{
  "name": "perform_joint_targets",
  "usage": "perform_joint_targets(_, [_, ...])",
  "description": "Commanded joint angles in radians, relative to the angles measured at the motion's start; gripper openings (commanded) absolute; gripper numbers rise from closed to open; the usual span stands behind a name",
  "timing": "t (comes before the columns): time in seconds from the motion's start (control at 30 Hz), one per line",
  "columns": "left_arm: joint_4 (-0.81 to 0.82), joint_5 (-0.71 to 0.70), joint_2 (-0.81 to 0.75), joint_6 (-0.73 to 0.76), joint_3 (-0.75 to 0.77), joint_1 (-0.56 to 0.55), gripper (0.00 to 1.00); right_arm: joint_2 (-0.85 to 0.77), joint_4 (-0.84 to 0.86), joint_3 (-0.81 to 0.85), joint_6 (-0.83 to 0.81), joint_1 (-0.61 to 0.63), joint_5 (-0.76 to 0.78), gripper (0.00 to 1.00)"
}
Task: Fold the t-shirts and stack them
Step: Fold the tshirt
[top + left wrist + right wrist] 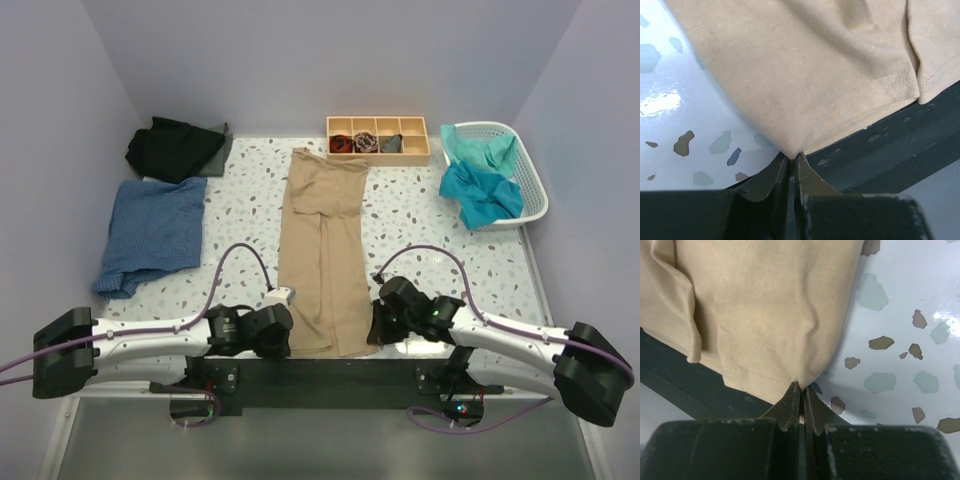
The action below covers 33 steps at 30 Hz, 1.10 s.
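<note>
A tan-beige t-shirt (322, 255) lies in a long narrow strip down the middle of the table, folded lengthwise, its hem at the near edge. My left gripper (283, 338) is shut on the hem's near left corner (790, 150). My right gripper (377, 325) is shut on the hem's near right corner (802, 382). A denim-blue t-shirt (150, 232) lies crumpled at the left. Behind it sits a black t-shirt (172, 147) at the back left. Teal t-shirts (480, 190) spill out of the basket at the right.
A white laundry basket (530, 175) stands at the back right. A small wooden tray (378, 138) with four compartments sits at the back centre. The black base bar (330, 375) runs along the table's near edge under the hem.
</note>
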Motion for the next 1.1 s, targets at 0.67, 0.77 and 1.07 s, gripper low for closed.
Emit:
perform_joint_targets(0.67, [-0.232,-0.256,0.101,0.134,0.382,-0.031,0.15,-0.028,-0.165,0.284,-0.161,0.003,0.136,0.00])
perform_joint_targets(0.77, [-0.244,-0.313,0.150,0.148,0.431,-0.023,0.15,0.045,-0.165,0.353,-0.212,0.003,0.181,0.00])
perform_joint_targets(1.07, [-0.171,-0.312,0.188,0.307,0.477,0.197,0.17,0.246,-0.139,0.531,-0.356,-0.075,0.219,0.00])
